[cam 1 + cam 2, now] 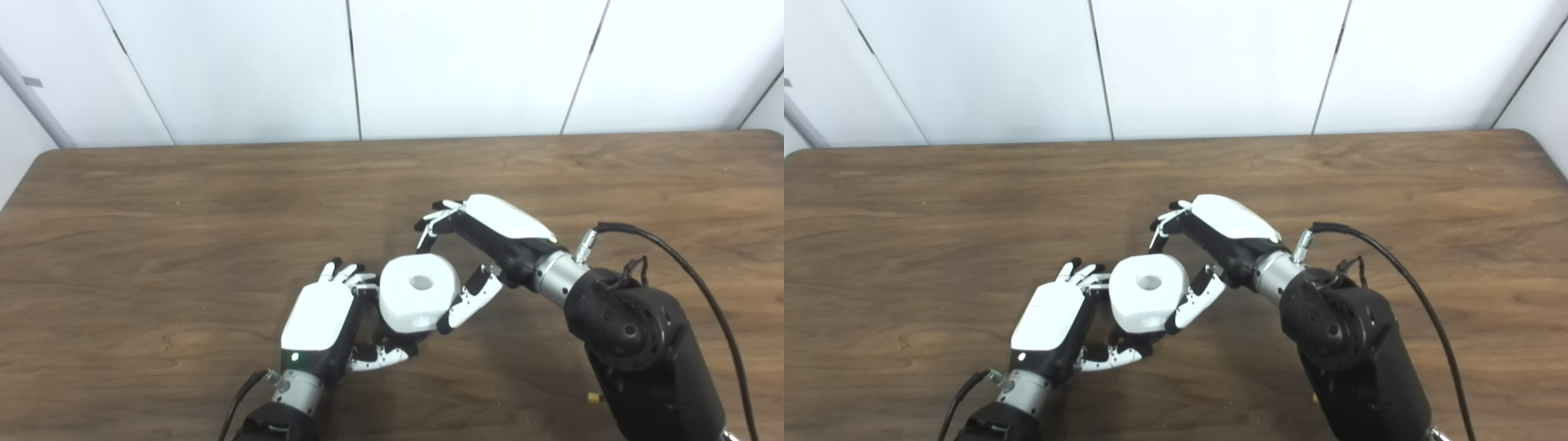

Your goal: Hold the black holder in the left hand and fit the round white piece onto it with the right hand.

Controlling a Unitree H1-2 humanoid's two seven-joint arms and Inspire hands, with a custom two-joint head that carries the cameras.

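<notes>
Left hand (318, 318) curled, fingers closed in grip; right hand (484, 245) closed too.

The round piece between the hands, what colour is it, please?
White; the round piece shows best in the left eye view.

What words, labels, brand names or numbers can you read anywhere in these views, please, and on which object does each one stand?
None: no readable text appears in either view.
The round white piece, the white backs of the left hand and right hand, the wooden table and the wall panels are all unmarked.
The left hand shows only a small green light, not a sign.
</notes>
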